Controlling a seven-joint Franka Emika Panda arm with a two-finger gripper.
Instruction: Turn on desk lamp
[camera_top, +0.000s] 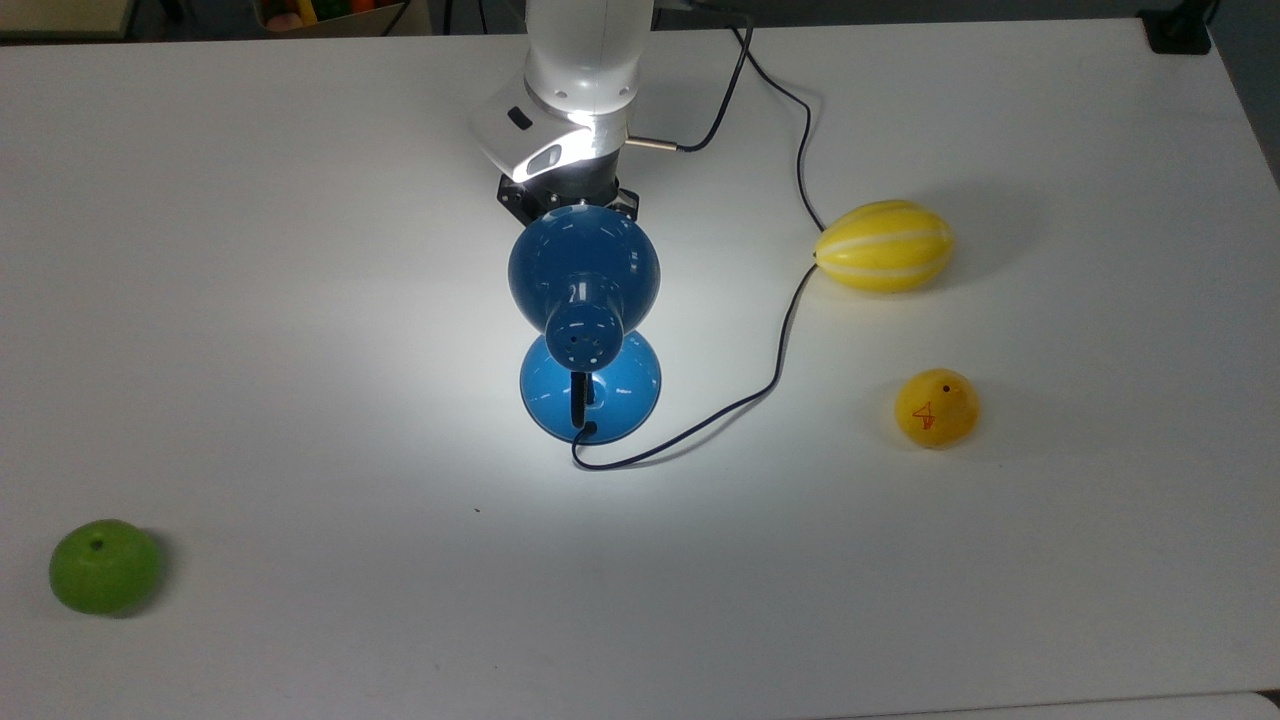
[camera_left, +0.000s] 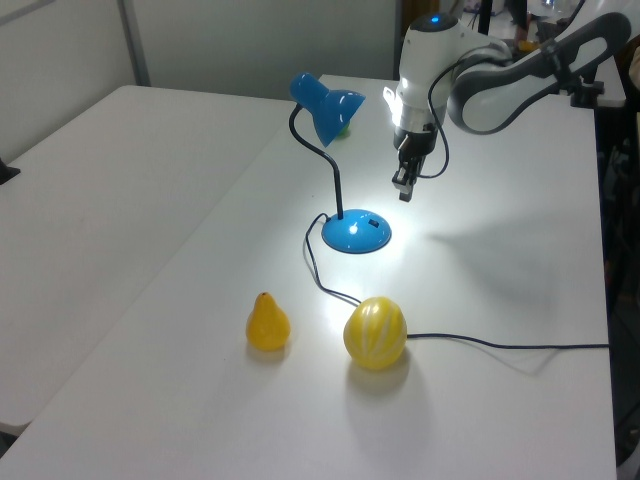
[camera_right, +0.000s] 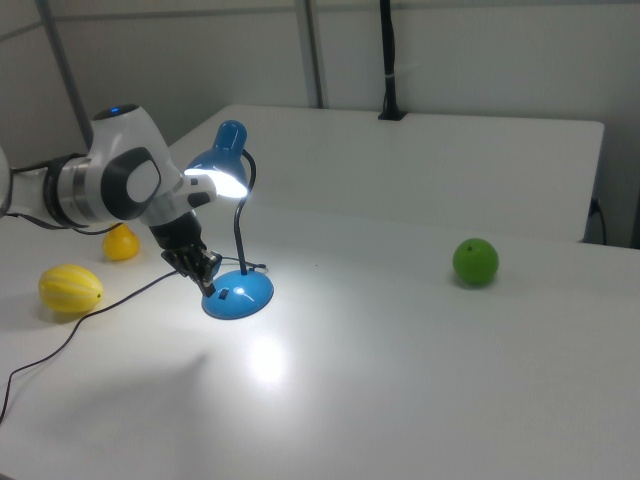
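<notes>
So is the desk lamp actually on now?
On. The desk lamp has a glowing shade mouth in the right view, and a bright pool of light falls on the table around its base.

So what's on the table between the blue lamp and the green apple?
Nothing. In the top view, only bare white table runs from the desk lamp to the green apple. The right view shows the same empty stretch.

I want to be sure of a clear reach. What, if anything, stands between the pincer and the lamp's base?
Nothing visible does. In the left view the pincer hangs above the table, apart from the lamp's base, with just bare lit table between them. The lamp glows.
</notes>
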